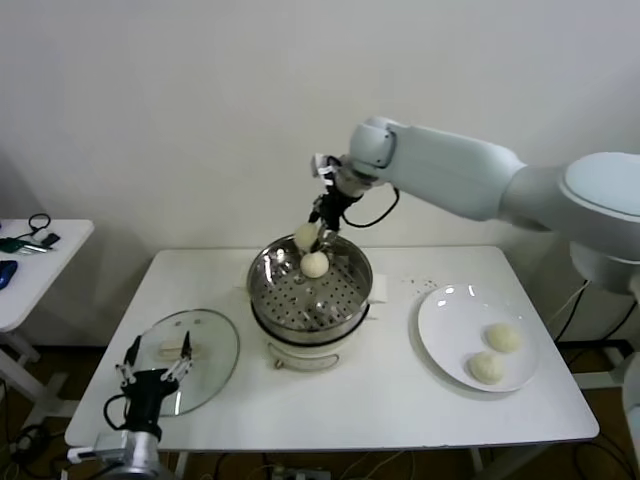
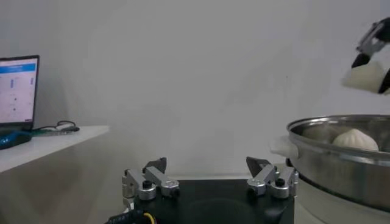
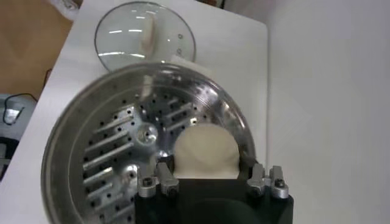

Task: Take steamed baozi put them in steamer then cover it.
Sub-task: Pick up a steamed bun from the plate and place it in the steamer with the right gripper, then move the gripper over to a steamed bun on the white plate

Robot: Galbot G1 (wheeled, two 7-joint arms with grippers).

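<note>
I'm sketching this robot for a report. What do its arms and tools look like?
The right arm has smooth, rounded white shells, with a black cable looping near the wrist. The right tool is black and slim. The left tool is black too, with two silver-and-black fingers, small round black screw heads on their metal blocks, and a black cable curling beside its base.

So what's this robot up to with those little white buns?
It is loading buns into a steamer. The right gripper holds one baozi just above the back rim of the basket, where another bun already lies. Two more buns wait on the white plate on its right. The left gripper hangs open near the glass lid, which lies on the table, not yet on the steamer.
</note>
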